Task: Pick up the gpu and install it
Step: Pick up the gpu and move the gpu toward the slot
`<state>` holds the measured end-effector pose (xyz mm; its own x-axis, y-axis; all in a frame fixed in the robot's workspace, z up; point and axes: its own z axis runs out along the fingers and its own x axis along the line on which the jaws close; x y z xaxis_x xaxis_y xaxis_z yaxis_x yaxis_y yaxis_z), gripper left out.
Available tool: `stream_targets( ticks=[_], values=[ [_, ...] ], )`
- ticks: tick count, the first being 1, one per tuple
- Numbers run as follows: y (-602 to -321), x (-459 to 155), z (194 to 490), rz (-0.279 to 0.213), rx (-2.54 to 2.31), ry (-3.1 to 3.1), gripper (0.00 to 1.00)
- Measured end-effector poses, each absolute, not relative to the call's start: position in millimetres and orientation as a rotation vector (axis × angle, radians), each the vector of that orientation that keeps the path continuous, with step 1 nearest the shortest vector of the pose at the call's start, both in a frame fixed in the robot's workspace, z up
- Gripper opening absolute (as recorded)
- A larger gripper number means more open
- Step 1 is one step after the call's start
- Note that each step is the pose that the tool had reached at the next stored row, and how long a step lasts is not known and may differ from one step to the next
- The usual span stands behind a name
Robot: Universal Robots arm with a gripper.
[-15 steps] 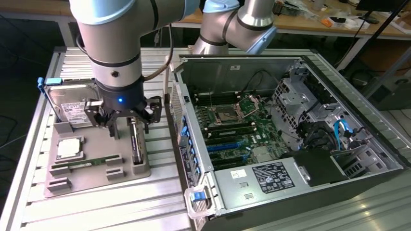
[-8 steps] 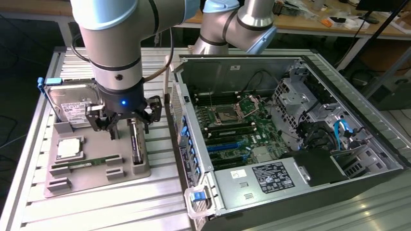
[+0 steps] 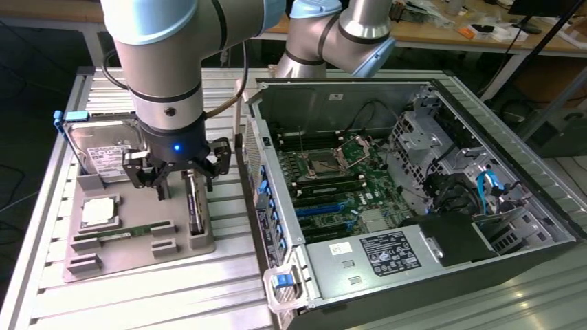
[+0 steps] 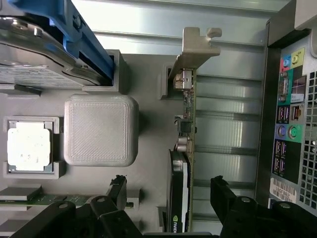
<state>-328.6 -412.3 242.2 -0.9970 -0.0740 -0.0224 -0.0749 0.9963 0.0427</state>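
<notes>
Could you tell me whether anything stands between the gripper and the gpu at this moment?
Nothing visible does. The open gripper hangs over the gpu, which stands on edge in the gray tray, one finger to either side of it with bare gaps between.

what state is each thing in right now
hand, open over the gpu, not closed on it
gpu, standing on edge in tray slot
hard drive, upright in tray
cpu, flat in tray pocket
ram stick, lying in tray slot
computer case, side open
</notes>
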Motion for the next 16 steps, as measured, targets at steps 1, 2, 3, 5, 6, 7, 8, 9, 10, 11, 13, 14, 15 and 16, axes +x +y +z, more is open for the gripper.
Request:
stream_targets(
  ticks=[1, 2, 3, 5, 6, 7, 8, 9, 10, 11, 13, 14, 15, 16],
  values=[
    [-412.3, -328.6, 242.1, 0.068, -0.116, 3.118, 0.78],
    [-412.3, -328.6, 242.1, 0.068, -0.116, 3.118, 0.78],
    [-412.3, -328.6, 242.1, 0.068, -0.116, 3.118, 0.78],
    [-412.3, -328.6, 242.1, 0.068, -0.116, 3.118, 0.76],
    [-412.3, -328.6, 242.1, 0.068, -0.116, 3.118, 0.70],
    [-412.3, -328.6, 242.1, 0.068, -0.116, 3.118, 0.70],
    [-412.3, -328.6, 242.1, 0.068, -0.116, 3.118, 0.64],
    [-412.3, -328.6, 242.1, 0.068, -0.116, 3.118, 0.58],
    [-412.3, -328.6, 242.1, 0.068, -0.116, 3.118, 0.52],
    [-412.3, -328.6, 242.1, 0.068, -0.116, 3.118, 0.52],
    [-412.3, -328.6, 242.1, 0.068, -0.116, 3.118, 0.40],
    [-412.3, -328.6, 242.1, 0.068, -0.116, 3.118, 0.34],
    [-412.3, -328.6, 242.1, 0.068, -0.116, 3.118, 0.34],
    [-412.3, -328.6, 242.1, 0.068, -0.116, 3.118, 0.28]
  ],
)
